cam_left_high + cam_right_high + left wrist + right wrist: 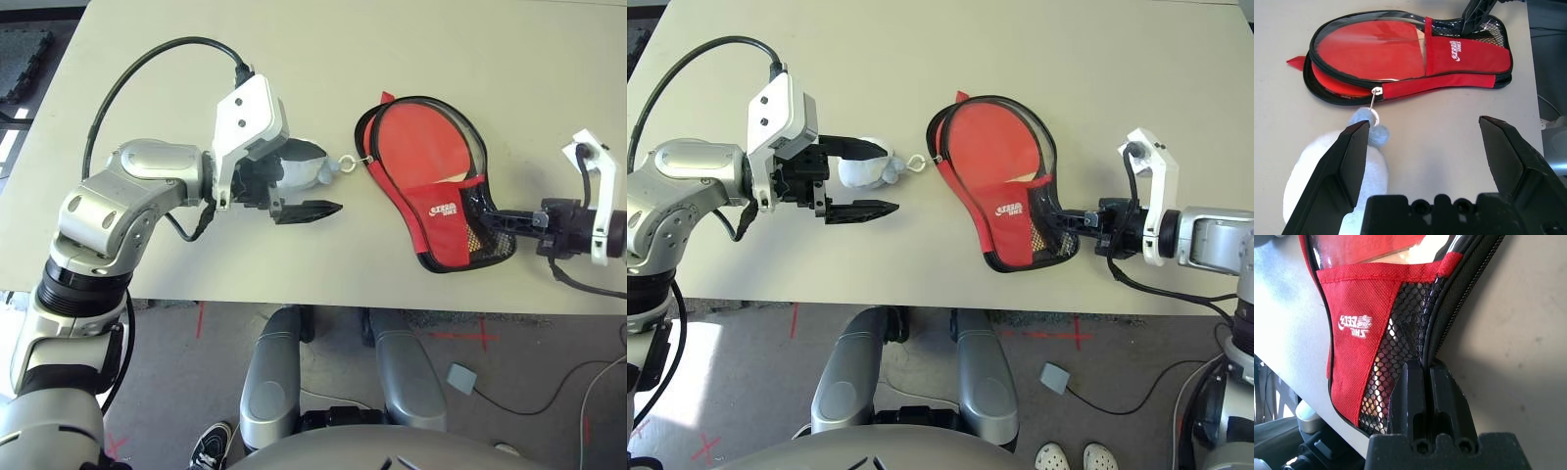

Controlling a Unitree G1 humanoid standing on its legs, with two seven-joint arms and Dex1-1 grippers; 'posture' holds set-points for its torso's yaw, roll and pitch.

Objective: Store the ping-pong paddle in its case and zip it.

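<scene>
The ping-pong paddle (423,137) already lies inside the case (446,211), its red face showing through the clear panel and a bit of the pale handle beside the mesh pocket. The case rests flat on the table (323,274), toward its right side and closer to the near edge than the far one. The right gripper (1066,219) has its fingers pressed together on the black zipper edging at the handle end, pinning the case. A short ring links the zipper pull at the rounded end to the grey-white plush charm (306,166), which lies to the case's left. The left gripper (299,181) hangs with its jaws spread wide, one finger over the charm, holding nothing. Storing looks done; zipping is in hand. Next, the left fingers probably need to close on the charm or pull and draw it along the case's rim.
</scene>
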